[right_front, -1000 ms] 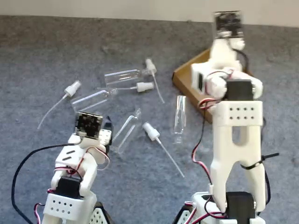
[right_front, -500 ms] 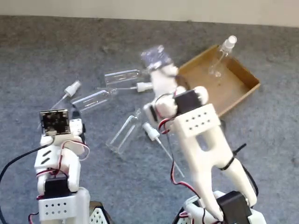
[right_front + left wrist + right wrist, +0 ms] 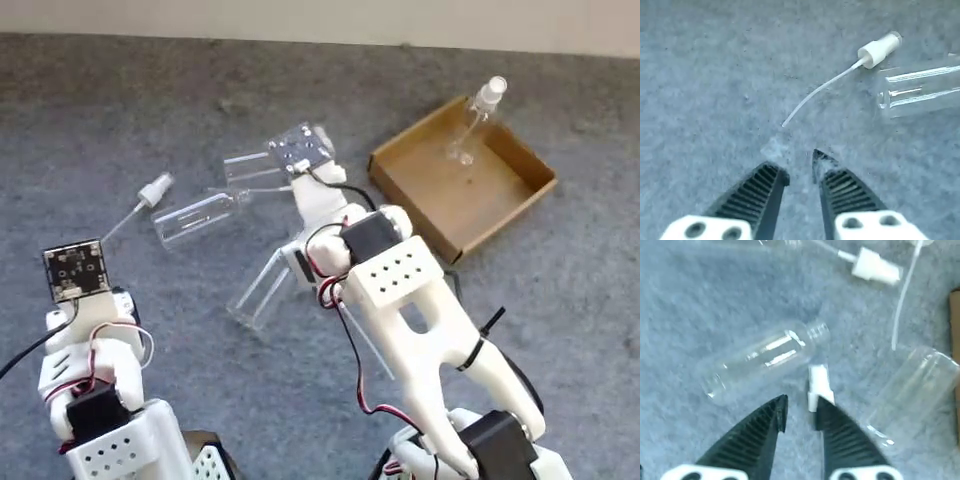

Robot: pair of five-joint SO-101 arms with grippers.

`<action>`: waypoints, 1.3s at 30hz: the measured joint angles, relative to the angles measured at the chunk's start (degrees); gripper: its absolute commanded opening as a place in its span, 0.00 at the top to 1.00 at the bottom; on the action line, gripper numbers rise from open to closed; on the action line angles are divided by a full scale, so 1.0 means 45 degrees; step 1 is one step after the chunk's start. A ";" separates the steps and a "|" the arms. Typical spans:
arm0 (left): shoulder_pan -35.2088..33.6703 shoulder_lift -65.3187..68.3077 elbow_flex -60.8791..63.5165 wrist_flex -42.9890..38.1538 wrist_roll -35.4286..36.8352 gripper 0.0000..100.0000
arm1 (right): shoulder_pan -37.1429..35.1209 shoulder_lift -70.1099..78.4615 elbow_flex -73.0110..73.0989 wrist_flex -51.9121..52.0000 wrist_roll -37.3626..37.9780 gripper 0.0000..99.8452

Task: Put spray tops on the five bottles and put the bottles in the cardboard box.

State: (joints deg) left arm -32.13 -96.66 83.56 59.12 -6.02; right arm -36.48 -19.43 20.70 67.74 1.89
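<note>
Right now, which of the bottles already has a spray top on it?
The bottle in the cardboard box: it alone wears a white spray top. The other bottles lie open-necked outside the box.

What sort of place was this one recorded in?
Probably a tabletop robot test bench, not a kitchen or factory: a table covered in grey carpet-like fabric, white arms with exposed wiring, and loose clear bottles lying near a cardboard box.

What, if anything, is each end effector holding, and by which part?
Nothing. The left end effector and the right end effector are both open and empty.
</note>
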 measured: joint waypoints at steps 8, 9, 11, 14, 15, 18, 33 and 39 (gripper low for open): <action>-0.0176 0.0000 0.1582 0.0000 0.0000 0.95 | -0.0078 0.0274 0.0000 -0.1407 -0.2129 0.99; -0.0176 0.0000 0.1641 0.0000 0.0000 0.95 | -0.0078 0.0527 0.0000 -0.1661 -0.2325 0.99; -0.0176 0.0000 0.1641 0.0000 0.0000 0.95 | -0.0078 0.1270 -0.0020 -0.2032 -0.2657 0.97; -0.0176 -0.0020 0.1719 0.0000 0.0000 0.95 | -0.0254 0.2501 -0.0586 -0.2168 -0.3399 0.87; -0.0176 0.0000 0.1758 0.0000 0.0000 0.95 | -0.0352 0.2911 -0.0899 -0.2168 -0.3810 0.81; -0.0176 0.0000 0.1778 0.0000 -0.0020 0.95 | -0.0742 0.4024 -0.1817 -0.1719 -0.5431 0.65; -0.0176 0.0000 0.1797 0.0000 -0.0020 0.95 | -0.1563 0.9006 -0.5607 -0.0430 -0.9807 0.59; -0.0176 0.0000 0.1797 0.0000 -0.0020 0.95 | -0.1993 0.9495 -0.5626 -0.0313 -0.9846 0.63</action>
State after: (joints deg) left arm -32.92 -96.66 91.65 59.12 -6.11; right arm -45.45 23.30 -4.62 66.33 -42.42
